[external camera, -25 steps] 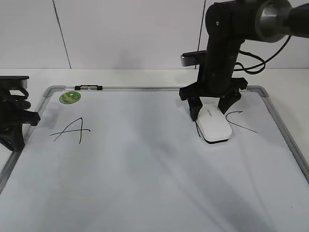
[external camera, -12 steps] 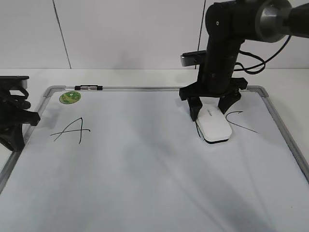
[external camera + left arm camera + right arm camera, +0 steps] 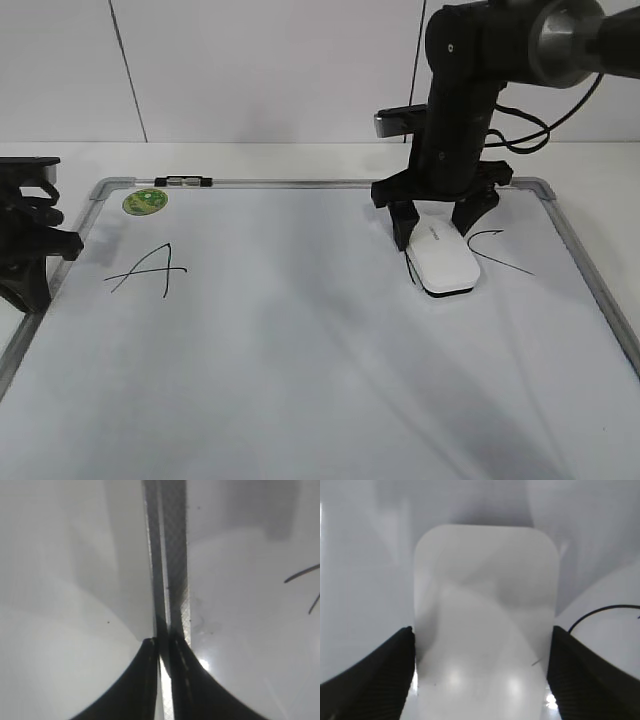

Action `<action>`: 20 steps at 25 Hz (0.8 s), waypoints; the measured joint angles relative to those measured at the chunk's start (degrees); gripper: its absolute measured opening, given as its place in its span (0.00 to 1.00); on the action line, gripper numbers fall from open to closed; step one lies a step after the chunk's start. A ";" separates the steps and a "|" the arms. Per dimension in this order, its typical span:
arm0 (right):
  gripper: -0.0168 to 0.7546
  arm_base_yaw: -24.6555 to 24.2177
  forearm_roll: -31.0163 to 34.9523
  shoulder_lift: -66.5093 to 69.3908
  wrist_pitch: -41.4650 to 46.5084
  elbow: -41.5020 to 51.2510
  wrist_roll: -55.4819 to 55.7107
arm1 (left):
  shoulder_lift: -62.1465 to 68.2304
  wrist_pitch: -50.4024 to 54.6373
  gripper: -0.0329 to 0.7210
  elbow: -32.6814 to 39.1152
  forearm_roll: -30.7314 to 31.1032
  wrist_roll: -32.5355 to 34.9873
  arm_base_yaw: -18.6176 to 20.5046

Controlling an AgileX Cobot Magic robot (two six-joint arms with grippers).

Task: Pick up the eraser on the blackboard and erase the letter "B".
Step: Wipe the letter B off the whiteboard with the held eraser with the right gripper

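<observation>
The white eraser (image 3: 443,258) lies flat on the blackboard (image 3: 300,350), between the letters "A" and "C". My right gripper (image 3: 437,228) stands straight down over the eraser's far end, with a finger pressed on each long side. In the right wrist view the eraser (image 3: 485,620) fills the space between the two fingers (image 3: 482,675). The letter "B" is not in view. Only a short dark stroke (image 3: 408,266) shows at the eraser's left edge. My left gripper (image 3: 30,270) is shut and empty, over the board's left frame (image 3: 175,555).
The slanted "A" (image 3: 148,270) is at the board's left and the angular "C" (image 3: 497,250) is just right of the eraser. A round green sticker (image 3: 146,201) and a small black-and-silver clip (image 3: 184,181) sit at the far left corner.
</observation>
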 joint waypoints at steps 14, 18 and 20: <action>0.83 0.00 0.13 0.00 0.00 0.00 0.12 | 0.00 0.10 0.10 -0.04 0.00 0.00 0.00; 0.88 0.08 0.35 0.00 0.00 0.00 0.72 | 0.00 0.23 0.10 -0.04 0.00 0.00 0.00; 0.89 0.08 0.35 0.00 0.00 0.00 0.91 | 0.00 0.23 0.10 -0.04 0.00 0.00 0.00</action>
